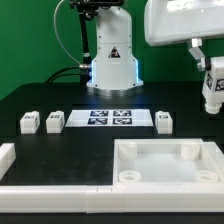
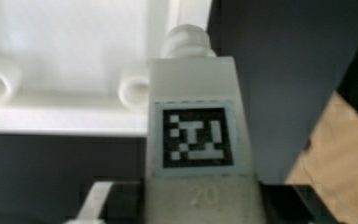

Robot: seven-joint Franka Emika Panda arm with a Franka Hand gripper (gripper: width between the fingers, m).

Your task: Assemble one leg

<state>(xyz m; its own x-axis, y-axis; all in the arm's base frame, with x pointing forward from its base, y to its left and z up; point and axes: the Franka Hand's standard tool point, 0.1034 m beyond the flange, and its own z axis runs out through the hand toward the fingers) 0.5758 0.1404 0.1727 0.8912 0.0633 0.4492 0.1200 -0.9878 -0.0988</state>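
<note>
- Holding one leg (image 1: 212,88) in the air, the gripper (image 1: 209,70) appears to be at the transport step: the part is picked up but not yet seated in the white square tabletop (image 1: 165,172).
- The jaws are closed on the leg. In the wrist view the gripper (image 2: 194,207) clamps its lower end, the black-and-white tag faces the camera, and the threaded stub (image 2: 188,41) points away from the fingers.
- In the exterior view the leg hangs roughly upright on that view's right. It is clear of the black table (image 1: 40,95), and is above and beyond the tabletop's far right corner.
- The wrist view shows the stub near the tabletop's edge and beside one round socket (image 2: 140,88), not over its centre. Nothing touches yet.
- The next move probably calls for shifting the leg until the stub sits over a corner socket (image 1: 188,151). The leg should stay vertical while it is lowered, then be turned to seat the thread; a tilted entry could jam.
- Three spare legs (image 1: 55,121) lie on the table well apart from the gripper. Two are on the exterior view's left of the marker board (image 1: 110,119) and one is just on its right.
</note>
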